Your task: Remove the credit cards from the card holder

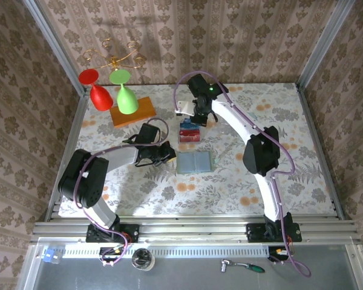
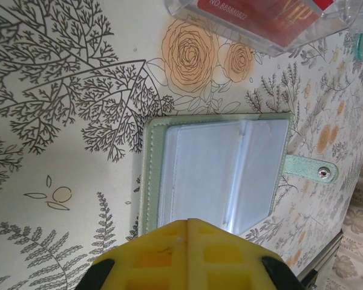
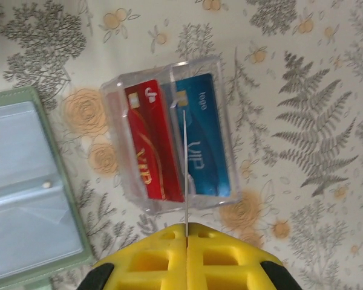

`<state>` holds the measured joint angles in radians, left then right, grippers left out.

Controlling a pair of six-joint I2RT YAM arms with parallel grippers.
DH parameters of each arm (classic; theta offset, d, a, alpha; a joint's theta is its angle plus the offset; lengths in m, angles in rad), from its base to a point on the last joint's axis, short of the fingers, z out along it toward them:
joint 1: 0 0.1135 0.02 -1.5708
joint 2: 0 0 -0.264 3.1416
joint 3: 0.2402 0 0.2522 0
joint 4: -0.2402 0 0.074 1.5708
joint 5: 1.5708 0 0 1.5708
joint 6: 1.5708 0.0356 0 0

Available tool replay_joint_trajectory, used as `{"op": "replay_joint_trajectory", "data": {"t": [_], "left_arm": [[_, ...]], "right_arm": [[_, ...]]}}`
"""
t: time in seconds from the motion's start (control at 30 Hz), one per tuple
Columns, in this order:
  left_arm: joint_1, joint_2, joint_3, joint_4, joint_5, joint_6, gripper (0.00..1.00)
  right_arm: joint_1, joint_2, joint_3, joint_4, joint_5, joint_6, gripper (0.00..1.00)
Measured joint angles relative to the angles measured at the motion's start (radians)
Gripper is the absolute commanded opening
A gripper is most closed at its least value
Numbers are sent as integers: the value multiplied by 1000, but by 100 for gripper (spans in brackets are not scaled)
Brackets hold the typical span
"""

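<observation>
1. The table (image 1: 278, 121) carries a flowered cloth. Both arms reach in towards its middle.
2. The card holder (image 1: 193, 162) lies open and flat near the middle of the table, its long side running left to right. Its clear pockets look empty from the left wrist view.
3. The clear tray (image 1: 189, 132) sits just beyond the card holder on the far side, close to it but apart.
4. The left claw (image 2: 187, 225) has its fingers together with nothing between them. It sits at the left edge of the card holder, and I cannot tell whether it presses on it.
5. The right claw (image 3: 186, 232) is clamped on a thin white card (image 1: 184, 109) and hangs over the tray, so this arm is the nearer one to the tray.
6. The red card (image 3: 152, 145) and the blue card (image 3: 202, 142) lie side by side in the tray, the blue one farther off.
7. From the right wrist, the white card stands on edge, a thin line directly over the seam between the red and blue cards. Its length runs the same way as theirs.
8. The coming move is probably a straight drop into the tray. The standing card would then have to tip to one side to lie flat.
</observation>
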<state>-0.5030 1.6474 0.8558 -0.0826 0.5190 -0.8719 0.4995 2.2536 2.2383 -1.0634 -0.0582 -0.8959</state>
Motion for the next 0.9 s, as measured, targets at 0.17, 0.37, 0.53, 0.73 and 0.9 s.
{"op": "replay_joint_trajectory", "data": {"t": [0.17, 0.37, 0.53, 0.73, 0.9], "left_arm": [[0, -23, -1, 0, -6, -8, 6], [0, -27, -4, -1, -11, -11, 6], [0, -27, -4, -7, -11, -11, 6], [0, -27, -4, -23, -11, -11, 7], [0, -27, -4, -23, -11, -11, 7]], "right_arm": [[-2, 88, 125, -37, 3, -21, 0], [-2, 138, 168, -47, 3, -30, 3], [-1, 161, 169, -47, 21, -49, 8], [0, 165, 169, -44, 51, -50, 19], [0, 165, 169, -37, 62, -41, 19]]}}
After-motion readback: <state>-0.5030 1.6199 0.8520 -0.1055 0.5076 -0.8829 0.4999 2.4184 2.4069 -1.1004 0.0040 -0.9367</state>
